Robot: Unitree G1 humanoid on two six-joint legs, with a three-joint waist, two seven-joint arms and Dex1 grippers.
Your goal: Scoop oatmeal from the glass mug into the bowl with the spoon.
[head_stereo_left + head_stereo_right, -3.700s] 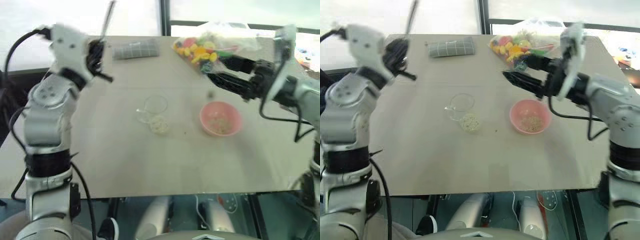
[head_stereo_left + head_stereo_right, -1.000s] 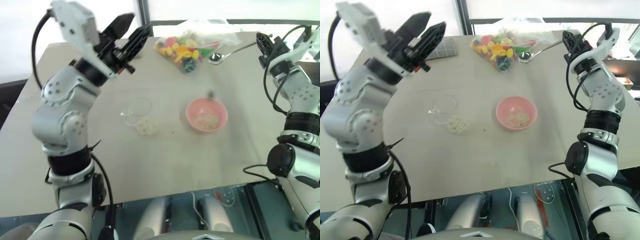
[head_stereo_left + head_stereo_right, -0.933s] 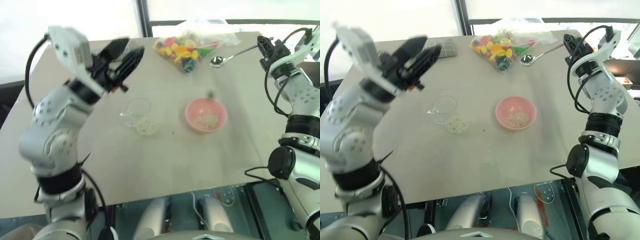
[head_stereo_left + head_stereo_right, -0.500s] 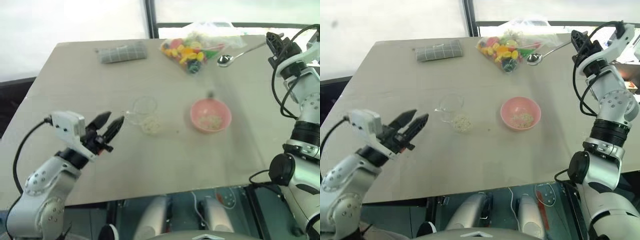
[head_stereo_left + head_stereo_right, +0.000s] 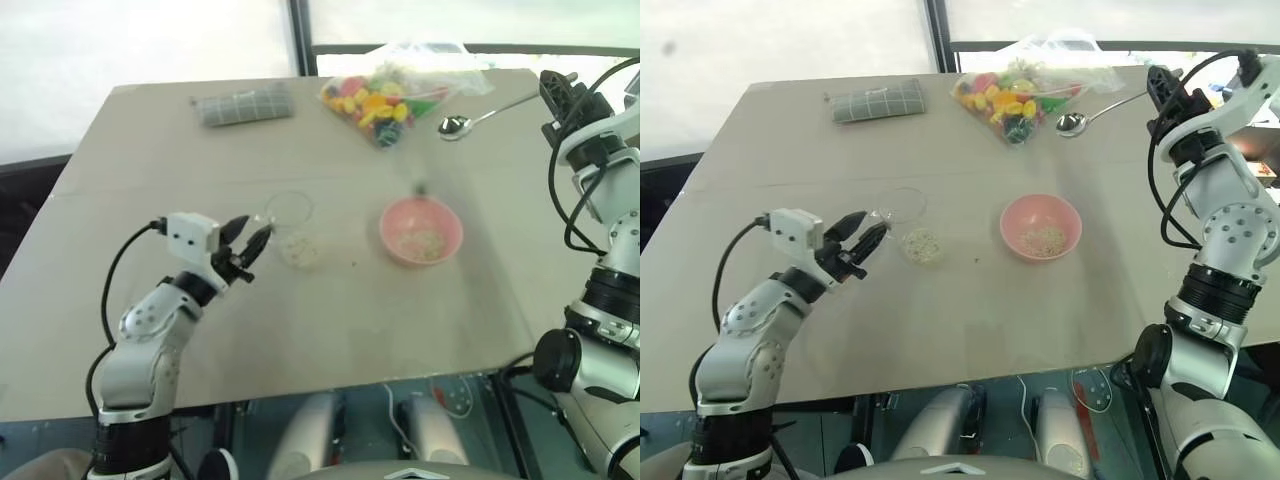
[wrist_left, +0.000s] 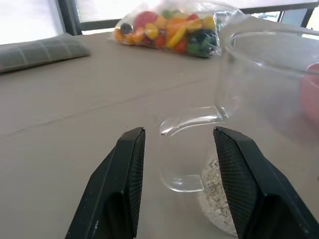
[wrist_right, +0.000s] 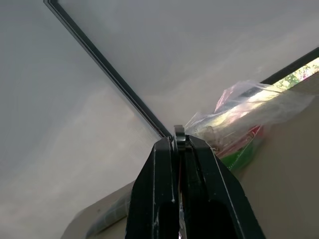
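Hovering low over the beige desk (image 5: 330, 330), the left gripper (image 5: 252, 243) has dropped from high up, its jaws spread just beside the handle of the small clear glass mug (image 5: 288, 212). Pale flaky oatmeal (image 5: 300, 250) lies at the mug's base. Farther right sits the round pink bowl (image 5: 421, 231). Beyond, the right gripper (image 5: 553, 92) pinches the slim silver spoon (image 5: 478, 117) aloft, drawn slightly back.

No readable text anywhere we look.
We find no label, brand, number or sign that we can read on any object, in the head views or the wrist views.
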